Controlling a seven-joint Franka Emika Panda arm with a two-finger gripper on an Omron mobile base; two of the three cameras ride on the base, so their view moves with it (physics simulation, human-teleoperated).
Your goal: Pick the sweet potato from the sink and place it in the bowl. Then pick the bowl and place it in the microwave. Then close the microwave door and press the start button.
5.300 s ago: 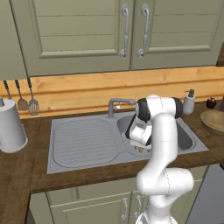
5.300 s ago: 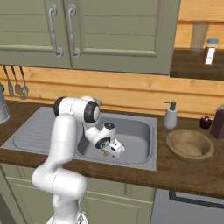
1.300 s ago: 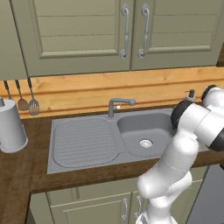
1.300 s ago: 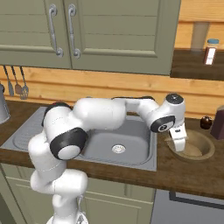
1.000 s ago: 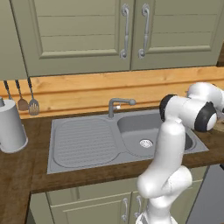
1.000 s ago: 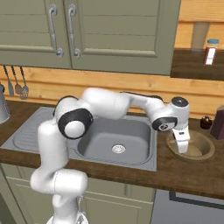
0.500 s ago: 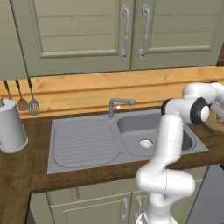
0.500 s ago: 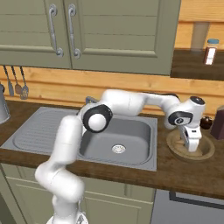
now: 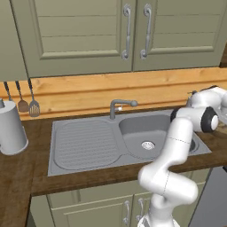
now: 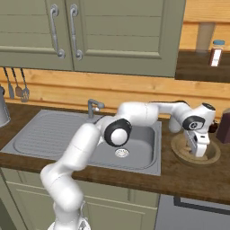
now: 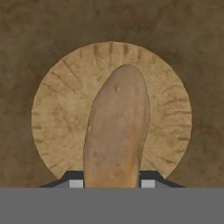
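Item: sweet potato point(image 11: 116, 131), clamped between the fingers of the gripper point(image 11: 111, 183), pointing straight out ahead of them, directly over the bowl point(image 11: 52, 113) below. Judged firm, dense, fairly light, dry-skinned; tapered ends could slip, so the thick middle suited gripping best.

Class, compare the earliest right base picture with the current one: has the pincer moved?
Yes. The pincer has swung from inside the sink basin rightward to above the bowl, carrying the sweet potato.
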